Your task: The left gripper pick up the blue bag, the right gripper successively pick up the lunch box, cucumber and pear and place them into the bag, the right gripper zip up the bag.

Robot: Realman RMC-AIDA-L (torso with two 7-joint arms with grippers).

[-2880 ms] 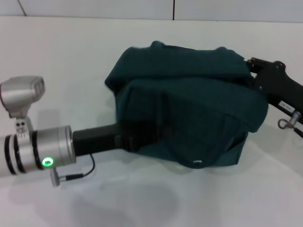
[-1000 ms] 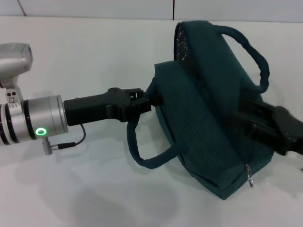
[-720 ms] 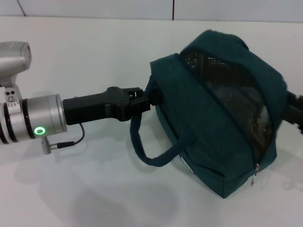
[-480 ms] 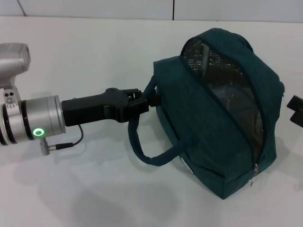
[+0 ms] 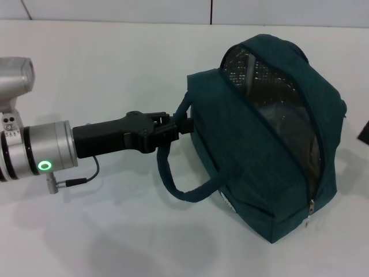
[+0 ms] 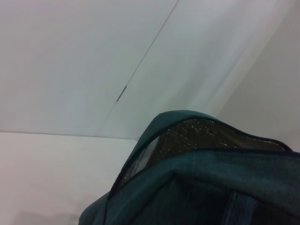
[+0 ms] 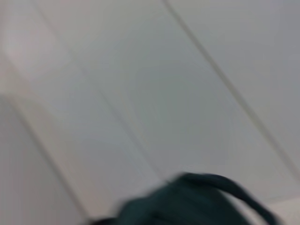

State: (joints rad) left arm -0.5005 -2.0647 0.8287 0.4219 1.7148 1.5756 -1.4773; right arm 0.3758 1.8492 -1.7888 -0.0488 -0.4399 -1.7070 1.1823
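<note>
One tool works: the left tool (image 5: 180,123) is clamped on the bag's (image 5: 271,150) near strap, with the bag just beyond its tip on the worktop (image 5: 115,63), mouth gaping. Soft cloth, probably light and floppy; straps are the sensible hold. Right tool is barely visible, state unknown. Left wrist view shows the silvery lining (image 6: 197,133) close; the right shows a far strap (image 7: 225,185) and part of the bag's body.

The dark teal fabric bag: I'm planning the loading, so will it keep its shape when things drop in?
Probably partly. The dark teal fabric bag stands open, its foil-lined mouth gaping. Its strap droops, so it may sag. The left gripper steadies one side.
</note>
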